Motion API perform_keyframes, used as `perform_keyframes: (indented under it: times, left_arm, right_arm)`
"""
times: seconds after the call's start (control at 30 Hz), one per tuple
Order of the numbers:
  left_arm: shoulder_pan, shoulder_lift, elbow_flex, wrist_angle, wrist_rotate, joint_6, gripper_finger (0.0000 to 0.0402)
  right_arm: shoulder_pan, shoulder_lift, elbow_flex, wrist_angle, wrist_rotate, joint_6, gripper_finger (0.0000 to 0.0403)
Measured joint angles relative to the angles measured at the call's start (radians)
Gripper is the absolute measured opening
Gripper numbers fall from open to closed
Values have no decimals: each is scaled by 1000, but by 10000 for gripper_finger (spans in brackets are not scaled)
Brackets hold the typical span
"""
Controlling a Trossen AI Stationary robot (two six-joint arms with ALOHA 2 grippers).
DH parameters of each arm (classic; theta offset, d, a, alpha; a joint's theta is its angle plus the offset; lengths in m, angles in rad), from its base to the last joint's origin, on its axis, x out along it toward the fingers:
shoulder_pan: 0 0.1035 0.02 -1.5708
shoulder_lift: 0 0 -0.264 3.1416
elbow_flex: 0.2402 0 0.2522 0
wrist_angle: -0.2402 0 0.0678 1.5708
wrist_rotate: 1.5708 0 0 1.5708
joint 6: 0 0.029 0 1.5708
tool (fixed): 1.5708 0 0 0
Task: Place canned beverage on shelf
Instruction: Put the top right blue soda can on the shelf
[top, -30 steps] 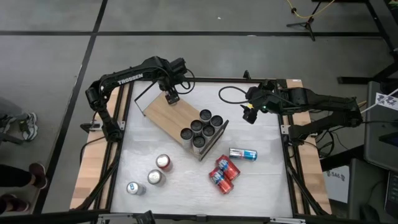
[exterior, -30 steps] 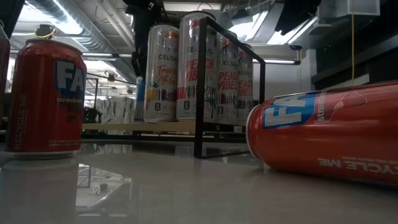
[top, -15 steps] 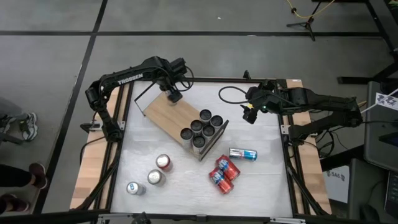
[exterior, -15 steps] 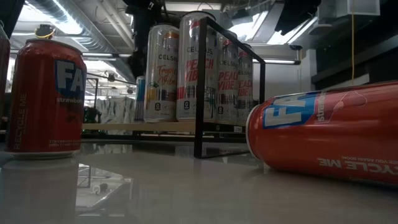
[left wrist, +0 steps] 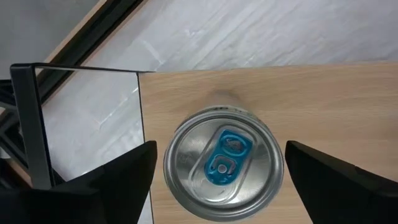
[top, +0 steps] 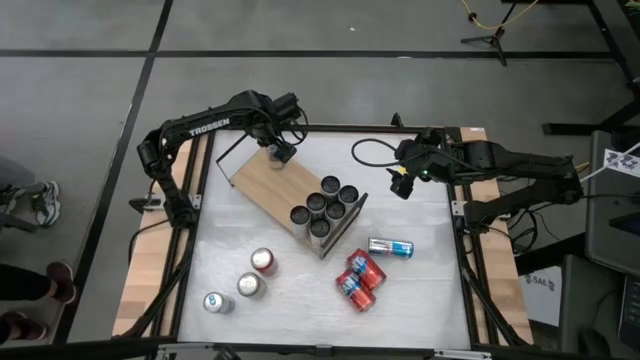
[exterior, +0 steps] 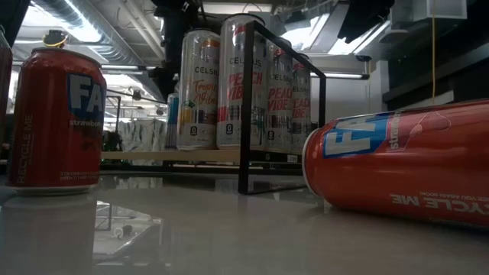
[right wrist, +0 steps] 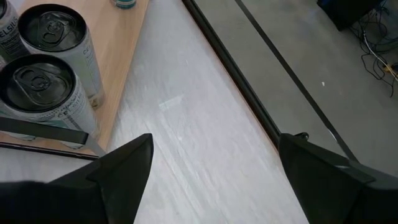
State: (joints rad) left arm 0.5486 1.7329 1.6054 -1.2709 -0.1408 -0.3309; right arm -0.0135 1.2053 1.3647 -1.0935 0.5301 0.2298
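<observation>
Left gripper [left wrist: 217,171] hangs directly above a blue-tabbed can [left wrist: 222,162], its fingers [left wrist: 112,180] spread wide and clear of the can's sides. That can stands upright on the shelf [top: 270,180] near its far-left corner. 6 tall cans [top: 323,204] crowd the shelf's opposite end. Right gripper [top: 401,183] waits with jaws apart beside the shelf. Other cans [top: 360,278] sit on the white table [top: 420,290].
</observation>
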Motion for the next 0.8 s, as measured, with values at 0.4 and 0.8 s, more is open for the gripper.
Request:
perform_keyframes:
  times: [0.4, 0.8]
  left_arm:
    - [-15, 0, 0, 1, -7, -130, 340]
    - [-15, 0, 0, 1, -10, -192, 285]
  right_arm:
    - [0, 0, 0, 0, 0, 0, 342]
    - [0, 0, 0, 0, 0, 0, 342]
